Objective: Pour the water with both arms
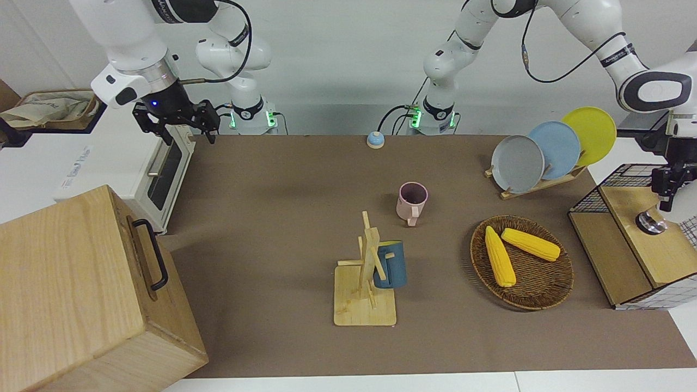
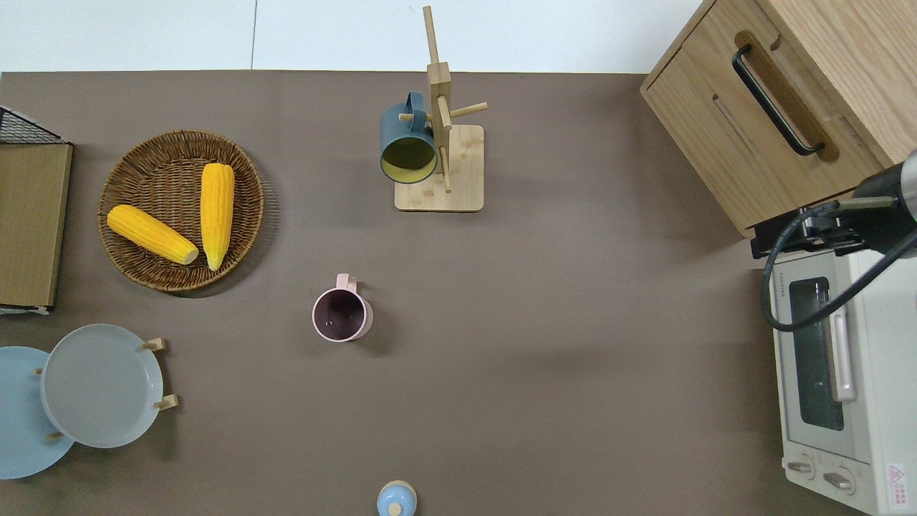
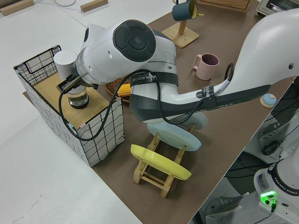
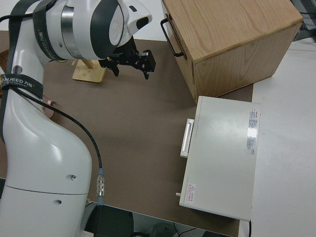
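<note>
A white canister with a clear lower part stands on the wooden shelf (image 3: 56, 95) inside a wire basket at the left arm's end of the table; it also shows in the front view (image 1: 649, 222). My left gripper (image 1: 667, 190) holds the canister around its side, and most of it shows in the left side view. A pink mug (image 2: 342, 315) stands upright mid-table. A blue mug (image 2: 407, 147) hangs on a wooden mug rack (image 2: 440, 168), farther from the robots. My right arm is parked, its gripper (image 4: 131, 69) open and empty.
A wicker basket (image 2: 136, 258) holds two corn cobs. Plates (image 1: 550, 149) stand in a rack near the left arm. A wooden cabinet (image 1: 81, 288) and a white toaster oven (image 2: 831, 373) fill the right arm's end. A small blue bell (image 1: 375, 140) sits by the robots' bases.
</note>
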Tool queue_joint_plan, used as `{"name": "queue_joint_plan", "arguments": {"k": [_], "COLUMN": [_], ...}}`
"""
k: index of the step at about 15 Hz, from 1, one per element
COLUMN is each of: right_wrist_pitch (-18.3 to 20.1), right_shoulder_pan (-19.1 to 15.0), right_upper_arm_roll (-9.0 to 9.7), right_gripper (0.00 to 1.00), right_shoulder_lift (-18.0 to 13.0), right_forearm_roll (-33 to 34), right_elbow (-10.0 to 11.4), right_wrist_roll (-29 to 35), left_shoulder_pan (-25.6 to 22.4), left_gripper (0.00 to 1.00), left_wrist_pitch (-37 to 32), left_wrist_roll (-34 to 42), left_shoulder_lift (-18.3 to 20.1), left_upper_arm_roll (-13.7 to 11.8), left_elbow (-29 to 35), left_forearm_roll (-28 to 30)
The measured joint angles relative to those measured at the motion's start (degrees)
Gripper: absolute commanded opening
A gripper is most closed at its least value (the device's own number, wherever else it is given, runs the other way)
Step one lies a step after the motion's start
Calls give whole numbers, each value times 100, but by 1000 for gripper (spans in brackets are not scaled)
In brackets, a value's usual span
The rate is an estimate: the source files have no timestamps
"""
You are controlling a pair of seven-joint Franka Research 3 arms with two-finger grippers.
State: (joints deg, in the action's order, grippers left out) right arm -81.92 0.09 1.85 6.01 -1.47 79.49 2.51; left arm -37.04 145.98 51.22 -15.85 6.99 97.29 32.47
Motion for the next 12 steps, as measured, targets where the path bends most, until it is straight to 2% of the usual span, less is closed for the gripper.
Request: {"name": "queue_joint_plan", "arguments": {"k": [1, 2, 3, 4, 12], "right_wrist_pitch": [0, 0, 0, 0, 0], "right_shoulder_pan": [0, 0, 0, 0, 0], "right_upper_arm_roll": [0, 0, 0, 0, 0], "right_gripper": [992, 992, 992, 992, 992], "right_shoulder_lift": [0, 0, 0, 0, 0], "right_forearm_roll": [0, 0, 0, 0, 0], "right_elbow": [0, 0, 0, 0, 0], "right_wrist_roll": [0, 0, 0, 0, 0], "left_shoulder_pan": [-11, -17, -22, -25, -32], "left_gripper": [205, 405, 660, 992, 993], "left_wrist_pitch": [0, 0, 0, 0, 5], "left_wrist_roll": [104, 197, 283, 349, 396], "left_shoulder_lift": [-6, -11, -16, -19, -36], "left_upper_arm_roll": [-1, -3, -7, -9, -10], "left_elbow": [0, 0, 1, 1, -24], "left_forearm_roll": [93, 173, 250, 302, 355]}}
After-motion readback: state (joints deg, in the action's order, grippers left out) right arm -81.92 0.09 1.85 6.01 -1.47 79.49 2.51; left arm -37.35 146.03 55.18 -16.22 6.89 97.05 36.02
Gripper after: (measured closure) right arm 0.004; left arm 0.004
